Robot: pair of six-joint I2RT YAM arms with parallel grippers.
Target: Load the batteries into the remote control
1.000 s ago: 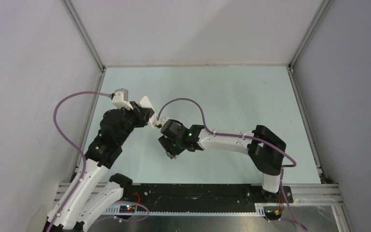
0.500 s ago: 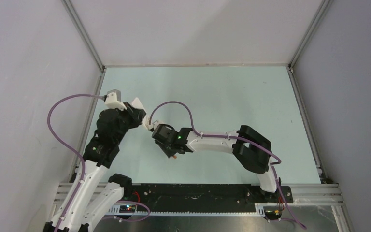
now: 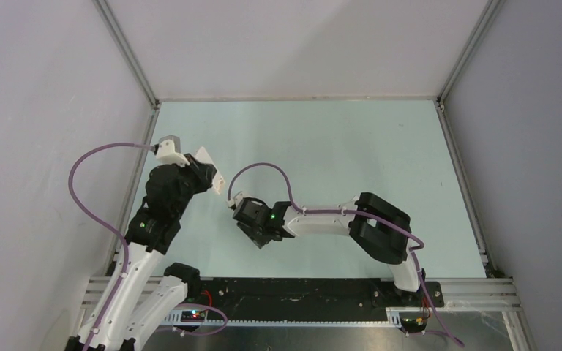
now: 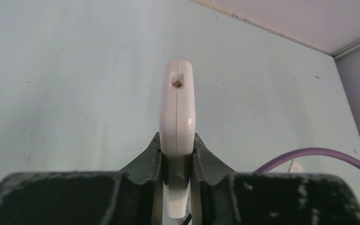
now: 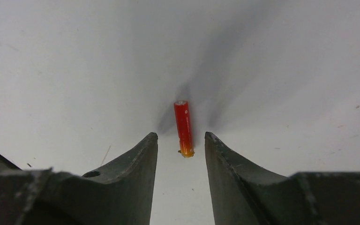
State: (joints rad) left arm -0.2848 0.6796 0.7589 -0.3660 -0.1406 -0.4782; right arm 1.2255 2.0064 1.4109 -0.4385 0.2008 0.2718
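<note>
1. The left gripper is pressed together on the remote control. Its two fingers clamp the flat white faces near the remote's lower end.
2. In the left wrist view the remote control stands edge-on, with its narrow seam running up the middle. The far end has a small recess with a brownish dot inside.
3. In the top view the remote control juts out past the left gripper. The pale green table lies below it.
4. The right gripper hangs to the right of the remote control and nearer the arm bases. It is apart from the remote and points down.
5. In the right wrist view the right gripper is spread and pinches nothing.
6. The orange-red battery lies on the table just ahead of the right gripper's fingers. Its yellowish near end reaches into the gap and touches neither finger.
7. In the top view that battery is hidden under the right gripper, so it sits right of the remote control and nearer the bases.
8. A purple cable curves in to the right of the remote control in the left wrist view.
</note>
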